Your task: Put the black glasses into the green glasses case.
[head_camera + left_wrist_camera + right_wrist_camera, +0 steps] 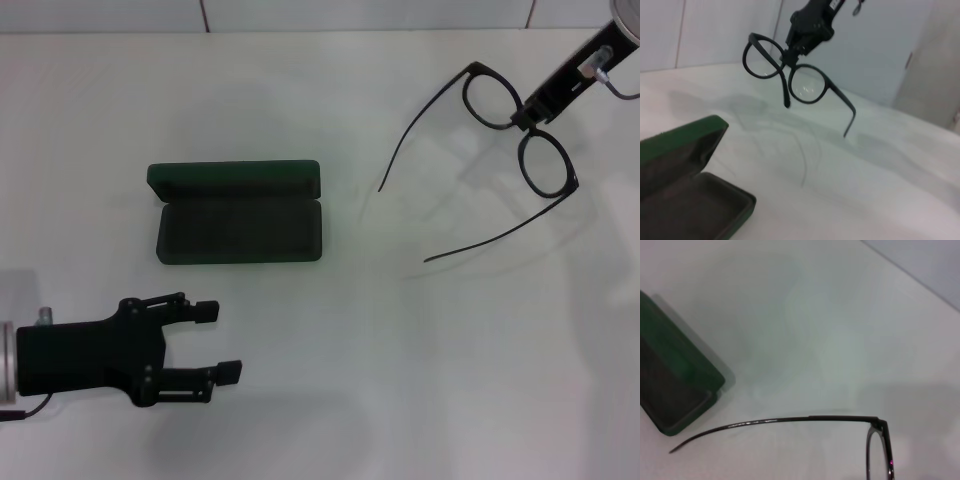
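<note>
The right end effector (532, 108) pinches the black glasses (520, 140) by the bridge, aloft; splayed temples may snag the green glasses case (238, 212) rim. Left end effector (222, 341) waits wide.

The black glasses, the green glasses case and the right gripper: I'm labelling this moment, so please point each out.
black glasses (548, 166), head view, on the near lens rim.
green glasses case (238, 232), head view, on the lined tray.
right gripper (532, 113), head view, at the tips shut on the bridge.
</note>
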Robot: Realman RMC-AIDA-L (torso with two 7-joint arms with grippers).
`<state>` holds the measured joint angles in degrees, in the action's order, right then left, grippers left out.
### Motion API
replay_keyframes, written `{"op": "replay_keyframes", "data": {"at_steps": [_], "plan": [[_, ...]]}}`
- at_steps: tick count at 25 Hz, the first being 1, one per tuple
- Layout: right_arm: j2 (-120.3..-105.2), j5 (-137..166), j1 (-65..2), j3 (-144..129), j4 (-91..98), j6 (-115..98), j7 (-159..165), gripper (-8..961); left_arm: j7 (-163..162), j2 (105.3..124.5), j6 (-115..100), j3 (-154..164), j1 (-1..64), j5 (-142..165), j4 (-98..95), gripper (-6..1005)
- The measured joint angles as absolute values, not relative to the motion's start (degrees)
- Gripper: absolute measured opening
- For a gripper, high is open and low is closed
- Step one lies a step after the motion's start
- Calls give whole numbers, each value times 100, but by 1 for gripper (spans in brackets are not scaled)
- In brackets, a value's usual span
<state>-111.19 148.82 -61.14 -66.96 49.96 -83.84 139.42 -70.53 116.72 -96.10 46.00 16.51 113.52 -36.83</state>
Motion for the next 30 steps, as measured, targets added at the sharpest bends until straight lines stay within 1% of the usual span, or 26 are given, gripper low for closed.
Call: {"op": "replay_keyframes", "data": {"at_steps": [3, 8, 15, 17, 21, 25, 28, 30], "plan": [[-11185, 14822, -5980, -6696, 5230, -8330, 13617, 39, -7251, 11728, -9614, 4598, 1652, 11190, -3672, 862], [-11285, 14677, -5780, -6624, 5505, -8219, 13468, 40, -7695, 11752, -9616, 4611, 1654, 11029, -3617, 861], [-11426, 13658, -5292, -5980, 5737, -8161, 13068, 41, -7676, 11870, -9622, 4588, 1663, 10767, -3388, 860], [-11462, 13176, -5056, -5746, 5704, -8160, 12789, 41, -7672, 11900, -9625, 4588, 1680, 10754, -3359, 860], [-11469, 12089, -4512, -5584, 5652, -8177, 12049, 41, -7681, 11918, -9625, 4589, 1776, 10745, -3219, 859], [-11425, 10756, -3947, -5579, 5358, -8129, 10851, 42, -7691, 11915, -9624, 4613, 1930, 10758, -2947, 859], [-11380, 10068, -3817, -5577, 4873, -8125, 9980, 42, -7682, 11912, -9609, 4638, 2070, 10850, -2780, 858], [-11363, 9808, -3867, -5577, 4451, -8114, 9513, 42, -7657, 11915, -9571, 4647, 2174, 10901, -2674, 858]]}}
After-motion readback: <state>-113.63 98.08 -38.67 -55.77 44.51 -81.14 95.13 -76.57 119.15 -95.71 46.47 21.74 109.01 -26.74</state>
